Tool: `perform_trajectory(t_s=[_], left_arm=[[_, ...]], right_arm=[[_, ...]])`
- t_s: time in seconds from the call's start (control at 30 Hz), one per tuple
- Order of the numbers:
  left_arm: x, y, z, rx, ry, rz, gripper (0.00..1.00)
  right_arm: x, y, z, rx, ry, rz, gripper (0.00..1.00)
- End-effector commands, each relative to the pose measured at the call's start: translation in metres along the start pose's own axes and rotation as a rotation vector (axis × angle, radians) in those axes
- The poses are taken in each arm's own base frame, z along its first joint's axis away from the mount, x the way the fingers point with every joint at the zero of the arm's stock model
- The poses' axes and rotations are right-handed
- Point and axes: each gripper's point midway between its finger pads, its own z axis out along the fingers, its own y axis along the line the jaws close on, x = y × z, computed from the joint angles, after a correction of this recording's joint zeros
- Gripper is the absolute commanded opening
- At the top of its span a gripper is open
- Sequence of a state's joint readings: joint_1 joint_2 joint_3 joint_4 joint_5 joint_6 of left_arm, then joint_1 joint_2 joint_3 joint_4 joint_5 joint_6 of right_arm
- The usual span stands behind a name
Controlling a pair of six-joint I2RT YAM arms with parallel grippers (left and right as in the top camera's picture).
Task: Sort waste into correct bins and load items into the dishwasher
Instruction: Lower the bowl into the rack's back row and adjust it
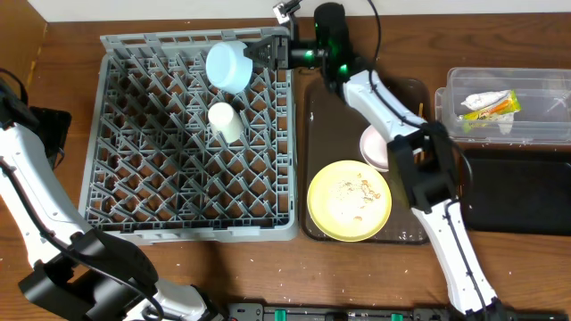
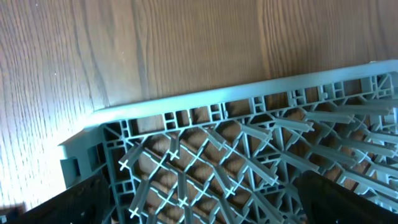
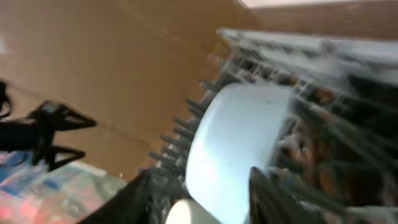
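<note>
The grey dish rack (image 1: 192,178) holds the light blue bowl (image 1: 227,64) on edge near its far side and the cream cup (image 1: 223,121) lying just in front of it. My right gripper (image 1: 260,52) is open at the bowl's right side; in the right wrist view its fingers (image 3: 199,196) straddle the bowl (image 3: 236,143). My left gripper (image 2: 199,199) is open and empty over a corner of the rack (image 2: 186,112). The pale yellow plate (image 1: 349,200) carries crumbs (image 1: 357,189). The pinkish-white bowl (image 1: 373,147) is partly hidden by my right arm. I cannot make out the chopsticks.
The plate and pink bowl sit on the dark brown serving tray (image 1: 321,116) right of the rack. The clear tub (image 1: 535,134) at far right holds the yellow-green wrapper (image 1: 500,107) and a white wad (image 1: 477,99). The black tray (image 1: 522,192) lies in front of it.
</note>
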State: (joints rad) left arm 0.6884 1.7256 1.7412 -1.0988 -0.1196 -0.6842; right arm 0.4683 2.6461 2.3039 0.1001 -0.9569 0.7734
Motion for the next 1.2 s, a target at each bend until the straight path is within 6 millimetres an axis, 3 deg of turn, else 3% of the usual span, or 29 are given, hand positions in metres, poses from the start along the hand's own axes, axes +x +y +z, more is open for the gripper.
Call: perform_trajectory(t_s=[0.0, 0.23, 0.3, 0.47, 0.6, 0.77, 0.97, 1.17], left_arm=[[-0.004, 0.005, -0.007, -0.007, -0.024, -0.015, 0.98], [-0.004, 0.005, -0.007, -0.007, -0.024, -0.015, 0.98], [-0.004, 0.005, -0.007, -0.007, -0.024, -0.015, 0.98], [-0.004, 0.005, -0.007, -0.007, -0.024, -0.015, 0.98], [-0.004, 0.005, -0.007, -0.007, -0.024, -0.015, 0.98], [-0.004, 0.005, -0.007, -0.007, -0.024, -0.015, 0.98], [-0.004, 0.005, -0.007, -0.007, -0.024, -0.015, 0.98], [-0.004, 0.005, -0.007, -0.007, -0.024, -0.015, 0.98]], right_arm=[[-0.050, 0.043, -0.030, 0.114, -0.107, -0.204, 0.51], [-0.051, 0.044, -0.050, 0.434, -0.108, -0.250, 0.59], [-0.045, 0.054, -0.041, 0.424, -0.090, -0.293, 0.56], [-0.018, 0.073, -0.003, 0.389, -0.042, -0.346, 0.25], [0.004, 0.078, 0.027, 0.434, -0.028, -0.422, 0.20], [0.016, 0.067, 0.048, 0.607, -0.077, -0.507, 0.22], [0.027, 0.052, 0.059, 0.626, -0.065, -0.525, 0.26], [0.042, 0.028, 0.061, 0.659, -0.028, -0.475, 0.22]])
